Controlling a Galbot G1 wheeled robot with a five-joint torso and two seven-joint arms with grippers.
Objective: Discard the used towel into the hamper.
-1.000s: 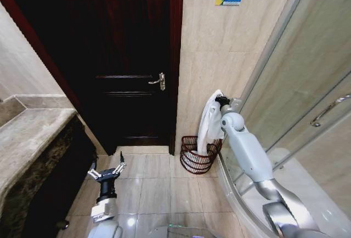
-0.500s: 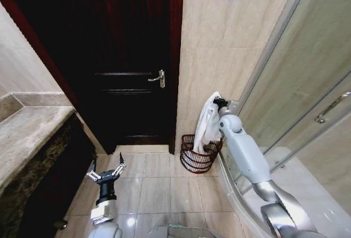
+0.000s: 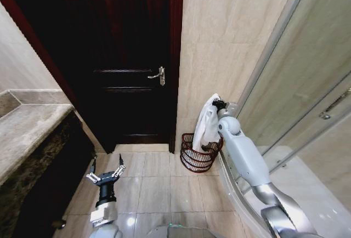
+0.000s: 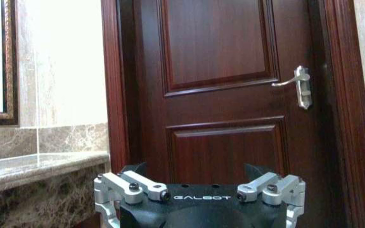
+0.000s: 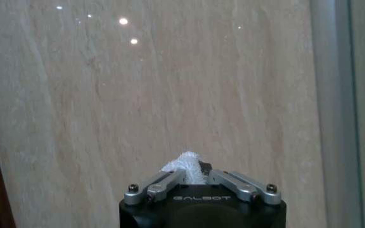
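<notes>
A white towel (image 3: 207,124) hangs from my right gripper (image 3: 217,105), which is shut on its top end beside the tiled wall. The cloth's lower end dips into the hamper (image 3: 198,153), a dark reddish-brown wire basket on the floor at the wall's foot. In the right wrist view the towel (image 5: 186,165) bunches between the closed fingers (image 5: 160,184), facing the beige tile. My left gripper (image 3: 106,174) hovers low over the floor tiles, open and holding nothing, pointing at the door. The left wrist view shows its fingers (image 4: 143,183) spread wide.
A dark wooden door (image 3: 129,57) with a metal handle (image 3: 158,75) is straight ahead. A marble counter (image 3: 24,134) runs along the left. A curved glass shower enclosure (image 3: 307,84) stands to the right behind my right arm. Floor tiles between the counter and hamper are open.
The whole picture has shifted slightly as the camera moved. My right gripper still holds the towel above the hamper; the left gripper stays open and low.
</notes>
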